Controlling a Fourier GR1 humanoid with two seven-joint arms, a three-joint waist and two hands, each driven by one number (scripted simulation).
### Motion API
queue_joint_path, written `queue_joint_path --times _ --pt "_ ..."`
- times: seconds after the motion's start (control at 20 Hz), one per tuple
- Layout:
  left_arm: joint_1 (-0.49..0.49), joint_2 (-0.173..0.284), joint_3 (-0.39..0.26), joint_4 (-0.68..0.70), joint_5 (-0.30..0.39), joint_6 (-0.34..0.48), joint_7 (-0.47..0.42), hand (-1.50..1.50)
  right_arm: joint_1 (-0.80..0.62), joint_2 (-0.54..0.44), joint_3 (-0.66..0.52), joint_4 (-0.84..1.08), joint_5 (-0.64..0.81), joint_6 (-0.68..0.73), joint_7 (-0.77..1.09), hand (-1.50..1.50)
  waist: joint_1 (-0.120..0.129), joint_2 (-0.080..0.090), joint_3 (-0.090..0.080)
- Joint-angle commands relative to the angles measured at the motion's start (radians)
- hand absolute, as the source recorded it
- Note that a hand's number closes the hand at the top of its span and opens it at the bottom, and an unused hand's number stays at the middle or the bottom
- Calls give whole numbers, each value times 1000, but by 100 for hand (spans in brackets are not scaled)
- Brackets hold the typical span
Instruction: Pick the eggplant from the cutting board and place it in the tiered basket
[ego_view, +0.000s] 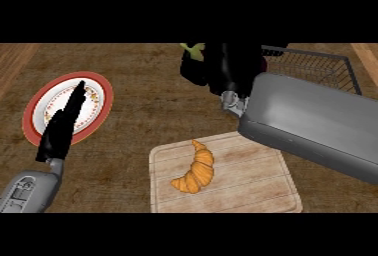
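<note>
Head view, item 1: dark purple eggplant with yellow-green stem (193, 62), top centre of frame, off the board. Our right hand, black fingers (225, 67), is curled round it and hides most of it; only the right end and stem tip show. Long axis prob. runs left to right in frame, but too much is hidden to be sure.

Item 2: black wire tiered basket (325, 67), upper right of frame, just right of the held eggplant. The grey right forearm covers most of it; contents can't be seen. We judge the coming move to be a short carry rightward, then lowering over the rim. Right hand is the nearer one by far.

Item 3: pale wooden cutting board (255, 192), lower centre. Holds one golden-brown croissant (196, 172), lying roughly top to bottom; no eggplant on it.

Item 4: round white plate with red rim (100, 97), upper left.

Item 5: left hand (63, 125), left side of frame, fingers straight, holding nothing, resting over the plate.
</note>
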Motion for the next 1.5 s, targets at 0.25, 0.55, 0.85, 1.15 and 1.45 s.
queue_joint_path --times 0.25,0.55,0.85,1.15,1.45 --pt "27 38 61 17 28 -36 -39 0 -178 133 -71 135 -13 205 194 150 -39 19 8" --pt "63 9 34 -71 -4 1 -11 0 -146 106 -53 227 -26 269 47 150 -30 22 9" --pt "89 21 52 -57 5 -15 -37 0 -153 26 32 314 -24 406 -9 150 -39 21 7" --pt "100 -1 36 -65 -19 -1 -40 0 -127 -22 79 401 -14 467 -54 150 -35 22 8" --pt "79 19 71 -80 -11 -20 -15 0 -32 -128 13 386 -56 482 -262 150 -35 26 10"
